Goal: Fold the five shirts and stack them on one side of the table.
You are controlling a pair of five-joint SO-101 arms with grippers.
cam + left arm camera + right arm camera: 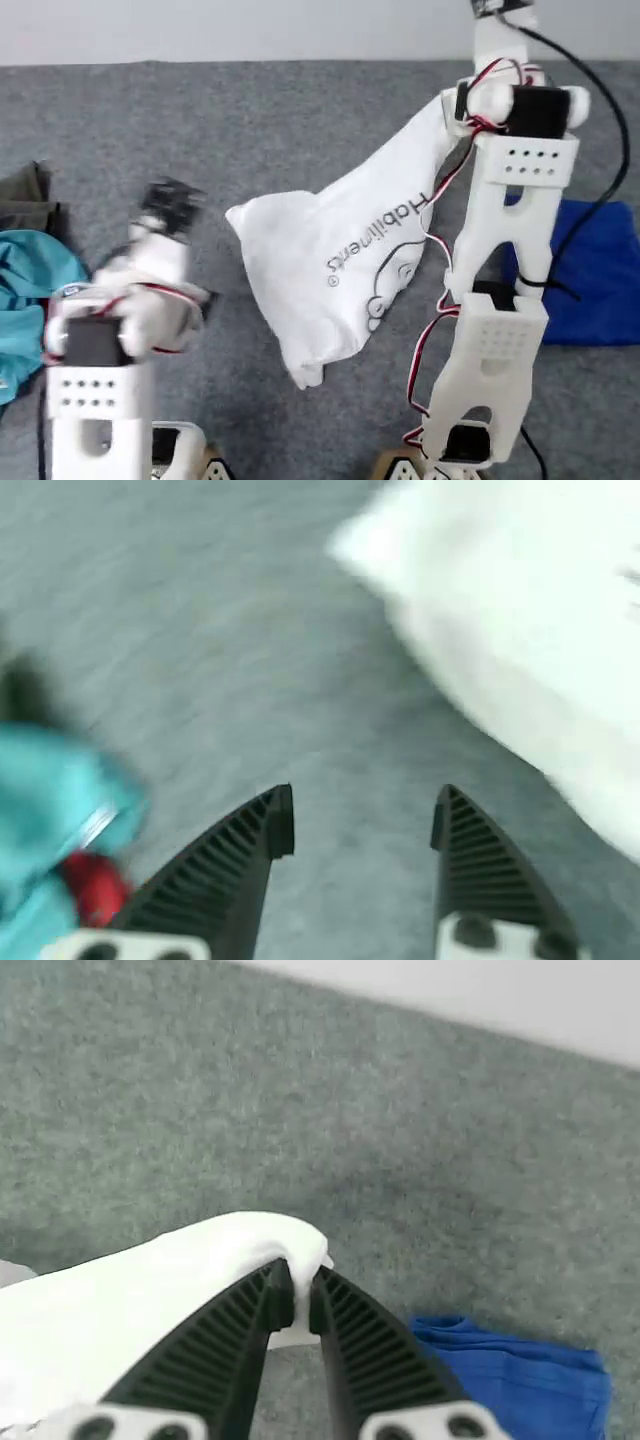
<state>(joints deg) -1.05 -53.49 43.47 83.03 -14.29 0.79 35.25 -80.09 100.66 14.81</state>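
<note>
Fabric of white shirt sits pinched between right gripper jaws.

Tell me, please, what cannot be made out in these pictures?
Blue shirt, high view: the right arm covers part, so its fold is unclear.
Teal shirt and dark garment, high view: cut off by the left edge.
Left hand, high view: blurred; its fingers cannot be read there.
White shirt, high view: the corner in the right hand is behind the arm.
</note>
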